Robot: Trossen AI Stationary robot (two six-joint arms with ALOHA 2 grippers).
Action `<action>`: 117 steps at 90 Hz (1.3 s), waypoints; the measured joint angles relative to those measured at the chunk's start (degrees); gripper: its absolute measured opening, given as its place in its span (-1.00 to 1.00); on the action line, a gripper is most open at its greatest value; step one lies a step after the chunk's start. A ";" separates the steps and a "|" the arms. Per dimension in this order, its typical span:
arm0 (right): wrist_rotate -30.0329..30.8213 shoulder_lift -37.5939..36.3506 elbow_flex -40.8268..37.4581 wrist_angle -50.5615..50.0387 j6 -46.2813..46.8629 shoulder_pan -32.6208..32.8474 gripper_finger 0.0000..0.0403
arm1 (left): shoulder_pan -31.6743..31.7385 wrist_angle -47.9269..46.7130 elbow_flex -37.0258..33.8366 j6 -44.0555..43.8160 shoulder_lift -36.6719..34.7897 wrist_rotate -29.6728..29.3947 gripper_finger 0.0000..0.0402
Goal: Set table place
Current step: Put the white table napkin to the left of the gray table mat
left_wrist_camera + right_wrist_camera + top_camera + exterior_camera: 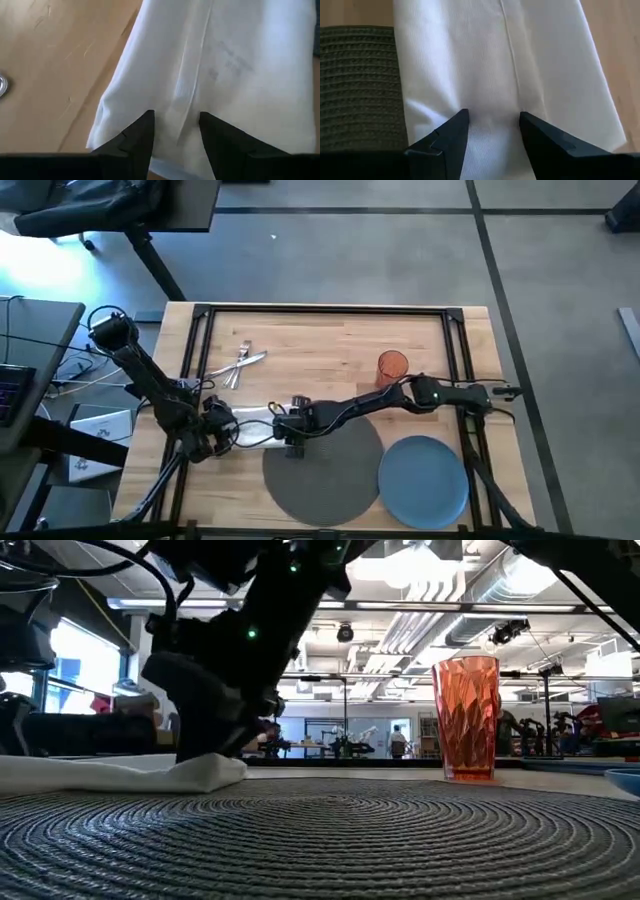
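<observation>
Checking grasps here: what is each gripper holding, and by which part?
Neither clearly holds anything: left gripper and right gripper are open over opposite ends of the white napkin.

The table [330,340] carries placemat [325,475], blue plate [423,480], orange cup [392,367], cutlery [240,365], white napkin [255,430].

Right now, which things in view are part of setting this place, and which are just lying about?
Part of the job:
- round dark grey woven placemat
- white folded cloth napkin, both sets of jaws open over it
- smooth round blue plate
- orange ribbed plastic tumbler
- silver metal cutlery
- light wooden plank table

Lying about:
- grey desk with cables
</observation>
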 joint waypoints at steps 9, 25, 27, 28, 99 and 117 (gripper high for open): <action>-0.04 -0.16 -0.06 1.19 -0.01 -0.04 -0.18 | -0.23 -2.13 1.51 0.28 -0.32 0.17 -0.27; 0.02 -3.84 -0.17 1.16 0.06 -0.13 -0.18 | -0.25 -10.90 9.43 1.85 -0.75 -1.35 -0.27; 0.31 -4.59 -0.17 1.46 0.17 -0.13 -0.18 | -0.25 -12.12 10.53 2.35 -0.75 -1.79 -0.27; 0.55 -5.01 -0.16 1.67 0.23 -0.13 -0.18 | -0.24 -12.64 11.11 2.66 -0.75 -2.06 -0.27; 8.33 -19.87 -31.70 -1.29 26.23 9.20 -0.18 | 26.65 16.16 18.73 56.13 10.98 10.79 -0.27; 8.72 -22.62 -39.73 8.94 28.17 9.16 -0.18 | 33.67 20.34 18.75 62.10 14.32 15.51 -0.27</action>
